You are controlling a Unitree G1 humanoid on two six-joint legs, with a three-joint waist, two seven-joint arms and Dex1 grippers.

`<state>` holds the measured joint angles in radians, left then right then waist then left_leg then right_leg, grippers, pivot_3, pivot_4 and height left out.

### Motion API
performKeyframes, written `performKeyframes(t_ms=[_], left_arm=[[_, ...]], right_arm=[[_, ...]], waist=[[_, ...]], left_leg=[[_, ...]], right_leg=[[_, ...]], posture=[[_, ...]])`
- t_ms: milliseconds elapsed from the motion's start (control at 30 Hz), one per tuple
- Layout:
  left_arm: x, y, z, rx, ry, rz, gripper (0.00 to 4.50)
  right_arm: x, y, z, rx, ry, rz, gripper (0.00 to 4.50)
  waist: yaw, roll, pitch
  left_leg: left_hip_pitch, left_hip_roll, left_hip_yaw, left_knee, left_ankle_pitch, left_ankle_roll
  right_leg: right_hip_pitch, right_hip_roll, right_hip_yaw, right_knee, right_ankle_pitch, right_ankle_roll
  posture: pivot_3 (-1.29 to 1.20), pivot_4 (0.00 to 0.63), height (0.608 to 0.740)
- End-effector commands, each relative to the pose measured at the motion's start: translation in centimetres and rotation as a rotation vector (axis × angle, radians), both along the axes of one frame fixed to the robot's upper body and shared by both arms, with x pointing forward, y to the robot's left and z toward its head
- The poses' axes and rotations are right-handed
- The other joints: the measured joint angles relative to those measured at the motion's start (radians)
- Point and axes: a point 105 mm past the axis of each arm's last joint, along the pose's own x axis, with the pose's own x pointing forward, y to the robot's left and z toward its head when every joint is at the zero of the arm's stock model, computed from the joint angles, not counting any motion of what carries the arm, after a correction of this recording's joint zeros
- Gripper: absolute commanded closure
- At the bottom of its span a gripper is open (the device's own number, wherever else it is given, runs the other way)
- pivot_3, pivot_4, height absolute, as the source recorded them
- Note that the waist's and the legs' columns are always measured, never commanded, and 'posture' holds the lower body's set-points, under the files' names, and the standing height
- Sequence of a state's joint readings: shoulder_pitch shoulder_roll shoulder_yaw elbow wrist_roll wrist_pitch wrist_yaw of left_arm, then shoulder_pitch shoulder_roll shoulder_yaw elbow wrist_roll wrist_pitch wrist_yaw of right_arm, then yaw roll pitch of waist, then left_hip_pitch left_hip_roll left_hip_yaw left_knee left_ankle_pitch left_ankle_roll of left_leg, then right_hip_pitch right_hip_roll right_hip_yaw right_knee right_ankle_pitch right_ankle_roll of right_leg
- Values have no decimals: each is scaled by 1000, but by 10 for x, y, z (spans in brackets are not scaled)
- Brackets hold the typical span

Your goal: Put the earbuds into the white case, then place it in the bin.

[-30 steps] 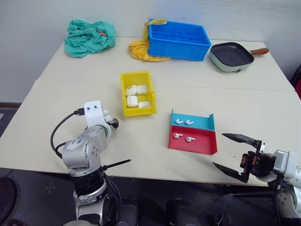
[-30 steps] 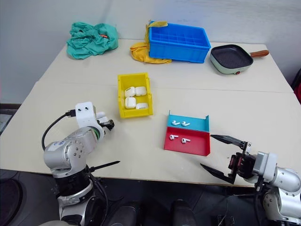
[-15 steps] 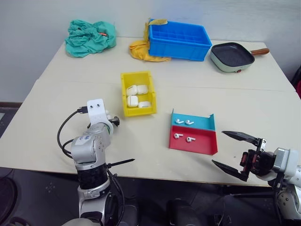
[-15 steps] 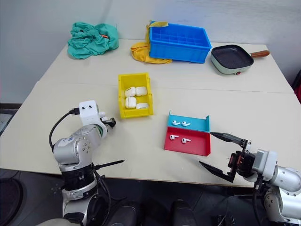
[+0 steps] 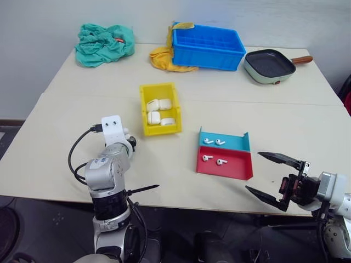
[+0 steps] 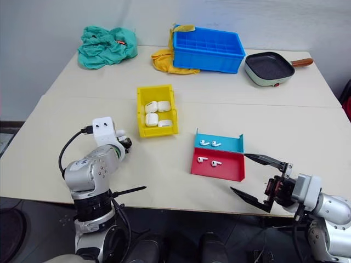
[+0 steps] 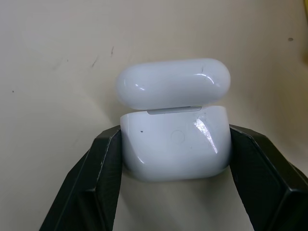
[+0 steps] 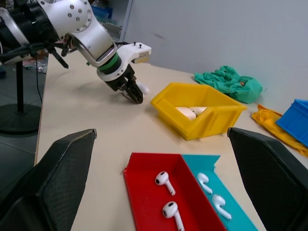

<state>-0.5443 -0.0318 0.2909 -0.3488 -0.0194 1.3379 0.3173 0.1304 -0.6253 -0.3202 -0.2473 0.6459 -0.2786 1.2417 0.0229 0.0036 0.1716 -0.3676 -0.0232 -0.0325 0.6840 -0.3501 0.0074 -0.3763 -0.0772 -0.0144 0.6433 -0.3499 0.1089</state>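
Glossy white plastic sits clamped between the left gripper point(image 7: 175, 159)'s black fingers: the white case point(image 7: 174, 139), lid ajar, on the table point(image 5: 66, 126) left of the bin point(image 5: 159, 109). The right gripper point(image 5: 274, 178) hangs at the near right edge, jaws spread wide and empty. The earbuds point(image 5: 214, 160) lie in the red and blue trays. Judging by this, the case is secured; next the right gripper must pick an earbud and carry it to the case.

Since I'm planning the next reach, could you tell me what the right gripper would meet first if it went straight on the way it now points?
Probably the left arm, which lies ahead of the open right gripper. Depth is unclear, but it should pass above the red tray.
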Motion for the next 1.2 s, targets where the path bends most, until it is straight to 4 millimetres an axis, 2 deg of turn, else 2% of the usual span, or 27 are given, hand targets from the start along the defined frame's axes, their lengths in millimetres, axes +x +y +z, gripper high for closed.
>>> performKeyframes(t_ms=[33,167,233,300,367,467,533,667,800,867,967,1033,1167,1200], left_arm=[[-8,12,3,1,-51,-8,1679],[-10,31,23,30,-248,-149,1679],[-17,40,42,7,-398,-300,1679],[-31,40,57,-41,-491,-514,1679],[-48,29,73,-59,-576,-774,1679],[-59,13,89,-50,-665,-1019,1679],[-68,-13,97,-77,-728,-1251,1679],[-83,-45,108,-216,-872,-1522,1679],[-88,-70,110,-325,-989,-1633,1679],[-89,-80,104,-339,-997,-1667,1679],[-95,-90,95,-362,-1036,-1699,1679],[-97,-95,89,-372,-1045,-1692,1679],[-105,-90,86,-499,-1149,-1667,1679],[-104,-90,84,-471,-1157,-1656,1679]], right_arm=[[-1,9,18,-7,-38,9,0],[2,14,26,-14,-28,5,0],[6,12,31,-23,-12,-10,0],[9,9,35,-42,16,-27,0],[9,4,38,-63,71,-50,0],[7,-4,40,-93,120,-95,0],[0,-25,34,-155,157,-235,0],[-24,-54,12,-241,307,-364,0],[-46,-95,-18,-292,514,-553,0],[-55,-105,-25,-303,554,-590,0],[-58,-118,-34,-376,605,-685,0],[-52,-112,-32,-384,604,-673,0],[-26,-73,-3,-366,579,-498,0],[-21,-62,2,-391,581,-444,0]], waist=[[0,0,0],[-4,0,0],[-5,0,0],[-2,0,0],[2,0,0],[12,0,0],[29,0,0],[27,1,0],[17,1,0],[6,1,0],[-9,1,-1],[-14,1,-1],[-29,3,-1],[-26,3,-1]], left_leg=[[0,0,0,0,0,0],[0,0,0,0,0,0],[0,1,0,0,0,-1],[0,1,0,0,0,-1],[-1,1,0,0,0,-1],[-2,-1,-5,0,0,0],[-2,-2,-7,0,0,1],[-4,-3,-10,-2,-1,2],[-3,-2,-7,-2,-1,3],[-2,-2,-6,-2,-1,3],[0,-1,-4,-2,0,3],[1,0,-3,-2,0,3],[2,0,-1,-2,0,3],[2,0,1,-2,1,3]], right_leg=[[0,0,0,0,0,0],[0,0,0,0,0,0],[-1,0,0,-1,0,0],[-1,0,0,-4,0,0],[-1,-1,0,-6,0,-1],[2,-3,-3,-8,0,-1],[4,-3,-4,-12,0,-1],[5,-3,-6,-15,0,-1],[5,-1,-5,-14,0,0],[6,-1,-5,-14,0,0],[7,0,-2,-14,0,0],[7,0,-1,-13,0,0],[7,0,1,-13,0,0],[7,0,2,-13,0,0]], posture=[[0,150,740],[0,150,740],[0,150,740],[0,150,740],[0,150,740],[0,150,740],[0,150,740],[0,150,740],[0,150,740],[0,150,740],[0,150,740],[0,150,740],[0,150,740],[0,150,740]])
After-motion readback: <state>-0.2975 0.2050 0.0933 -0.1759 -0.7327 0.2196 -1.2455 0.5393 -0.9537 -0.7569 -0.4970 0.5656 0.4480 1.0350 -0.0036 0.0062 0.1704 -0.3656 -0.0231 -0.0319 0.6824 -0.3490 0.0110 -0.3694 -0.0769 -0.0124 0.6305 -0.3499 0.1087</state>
